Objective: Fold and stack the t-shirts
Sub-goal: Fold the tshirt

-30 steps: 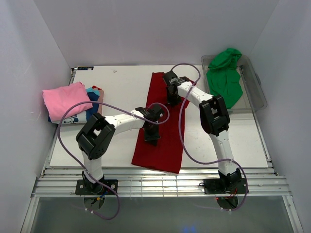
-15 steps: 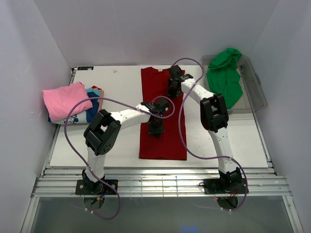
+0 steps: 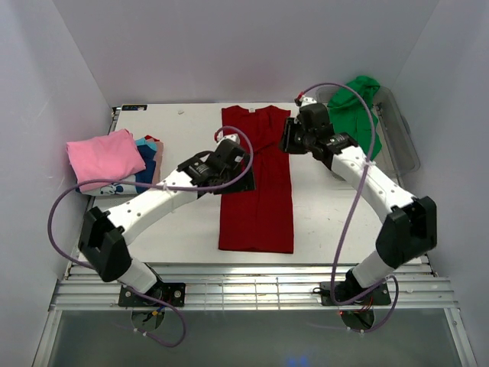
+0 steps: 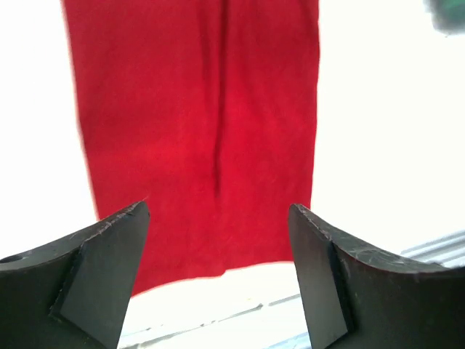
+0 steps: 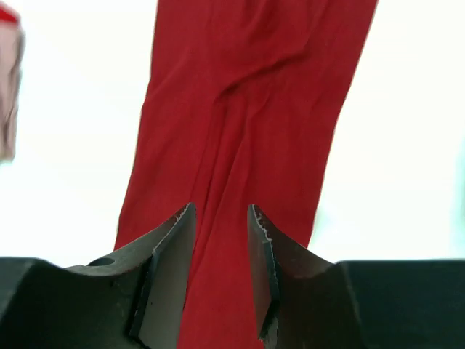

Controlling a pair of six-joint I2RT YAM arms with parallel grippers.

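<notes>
A red t-shirt (image 3: 257,180), folded into a long narrow strip, lies flat down the middle of the white table (image 3: 183,222), its collar end at 12 o'clock and its hem toward 6 o'clock. The left gripper (image 3: 233,172) hovers at the strip's 9 o'clock edge. Its dark fingers (image 4: 102,262) are spread wide with nothing between them, and the wrist view shows only red cloth lying below. The right gripper (image 3: 290,141) sits at the shirt's 2 o'clock edge. Its fingers (image 5: 171,254) are parted by a narrow gap and have hold of nothing, with creased red fabric in view beneath.

At 9 o'clock on the table, a folded pink t-shirt (image 3: 103,157) tops a stack, with a blue t-shirt (image 3: 147,162) and a peach one (image 3: 157,157) showing at its right side. At 2 o'clock, a green t-shirt (image 3: 353,115) is bunched up in a clear plastic tub (image 3: 405,149), draped over its far rim.
</notes>
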